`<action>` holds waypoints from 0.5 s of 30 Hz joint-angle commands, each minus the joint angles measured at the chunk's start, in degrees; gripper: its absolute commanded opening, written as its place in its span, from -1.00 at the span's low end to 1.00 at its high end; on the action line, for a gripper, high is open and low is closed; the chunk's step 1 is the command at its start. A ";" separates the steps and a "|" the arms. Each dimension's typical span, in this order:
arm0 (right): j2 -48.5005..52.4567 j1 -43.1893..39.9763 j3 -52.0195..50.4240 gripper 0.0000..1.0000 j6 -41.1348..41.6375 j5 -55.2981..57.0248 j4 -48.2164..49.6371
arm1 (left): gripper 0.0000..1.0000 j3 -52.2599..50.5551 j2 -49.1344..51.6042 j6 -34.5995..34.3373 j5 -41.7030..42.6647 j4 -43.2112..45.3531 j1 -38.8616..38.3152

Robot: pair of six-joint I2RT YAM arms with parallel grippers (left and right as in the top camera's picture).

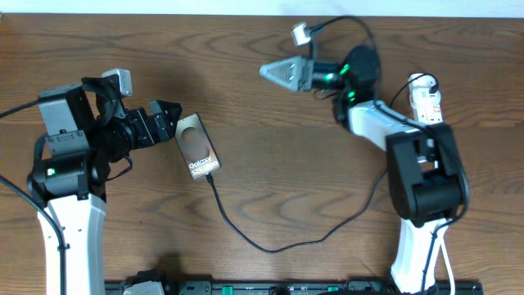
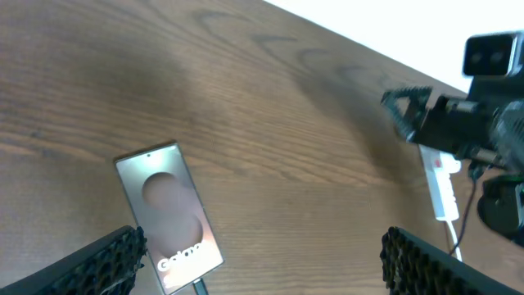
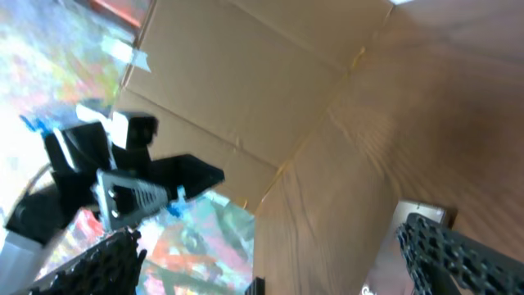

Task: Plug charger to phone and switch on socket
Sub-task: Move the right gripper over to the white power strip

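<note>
The phone point(image 1: 197, 148) lies flat on the wooden table, its lettering toward the near side; the left wrist view shows it point(image 2: 169, 205) just inside my left finger point(image 2: 106, 260). The charger point(image 1: 246, 238), a thin black cable, runs from the right arm's side in a long loop, and its plug tip point(image 2: 196, 286) sits at the phone's lower edge. My left gripper point(image 1: 167, 121) is open just left of the phone, touching nothing. The white socket point(image 1: 424, 100) lies at the far right, partly behind the right arm. My right gripper point(image 1: 274, 72) hovers open and empty, above the table's far middle.
The right arm's base point(image 1: 356, 288) stands in front of the socket, with the socket's white cord point(image 2: 453, 238) trailing near it. A dark rail point(image 1: 286, 288) runs along the table's near edge. A cardboard box point(image 3: 246, 82) shows beyond the table in the right wrist view.
</note>
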 commanded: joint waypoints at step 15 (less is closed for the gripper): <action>-22.69 -12.72 9.05 0.99 -10.16 29.09 -42.14 | 0.88 0.39 -0.48 0.85 2.16 0.57 0.13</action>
